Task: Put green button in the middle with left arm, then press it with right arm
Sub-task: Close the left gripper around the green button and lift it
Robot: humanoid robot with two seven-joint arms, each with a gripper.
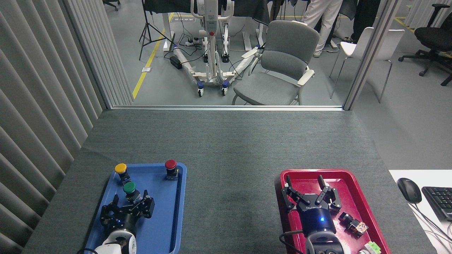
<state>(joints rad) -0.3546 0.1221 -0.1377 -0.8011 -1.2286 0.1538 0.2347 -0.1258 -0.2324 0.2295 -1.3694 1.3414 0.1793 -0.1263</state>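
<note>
The green button [129, 188] stands in the blue tray [176, 211] at the left, just in front of the yellow button [120, 168]. My left gripper [131, 200], on its white wrist, is open right in front of the green button. Its fingers [146, 203] reach along both sides of the button's black body, and I see no grip on it. My right gripper [308, 188] hangs open over the red tray [356, 197] with nothing between its fingers. The middle [231, 190] is bare dark grey mat between the two trays.
A red button [170, 164] stands at the blue tray's far right corner. Small parts [353, 224] and a green-white piece [371, 247] lie in the red tray. A mouse [409, 189] and keyboard [439, 201] sit at the right. A slatted wall runs along the left.
</note>
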